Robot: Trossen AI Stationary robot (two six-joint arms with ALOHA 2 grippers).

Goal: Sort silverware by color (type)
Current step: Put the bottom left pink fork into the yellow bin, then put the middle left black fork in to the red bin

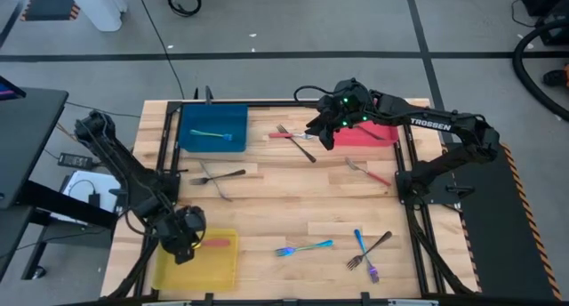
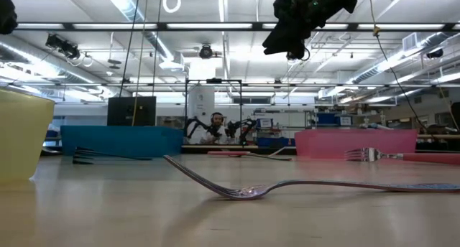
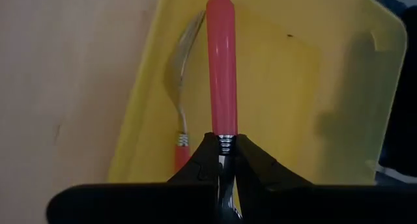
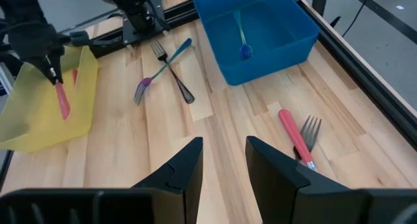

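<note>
Holding a red-handled utensil (image 3: 221, 68) by its metal neck, the left tool (image 3: 223, 160) hangs over the yellow tray (image 3: 293, 74) at the near left corner of the bench (image 1: 293, 208). Its fingers are pinched tight on the utensil. One red-handled fork (image 3: 180, 94) already lies in that tray. So the step in hand looks like dropping this red one in with its match. Next, the left tool needs to go a bit lower and let go, so the utensil lands flat inside the tray and does not bounce out.

The right tool (image 4: 223, 160) hovers above the far side of the bench, near the red tray (image 1: 369, 133), with its fingers spread and nothing between them. Just below it lies another red-handled fork (image 4: 298, 135), crossed with a dark fork (image 1: 298, 143). My guess is that the right tool will come down on one of them, and it must take only one.

A teal utensil (image 1: 212, 134) sits in the blue tray (image 1: 213, 115). More silverware is spread on the bench: a dark fork and a blue-purple fork crossed at the left, a red-handled fork (image 1: 366, 172) at the right, a blue-teal fork (image 1: 305, 248) and a crossed pair (image 1: 369, 251) at the near edge.
</note>
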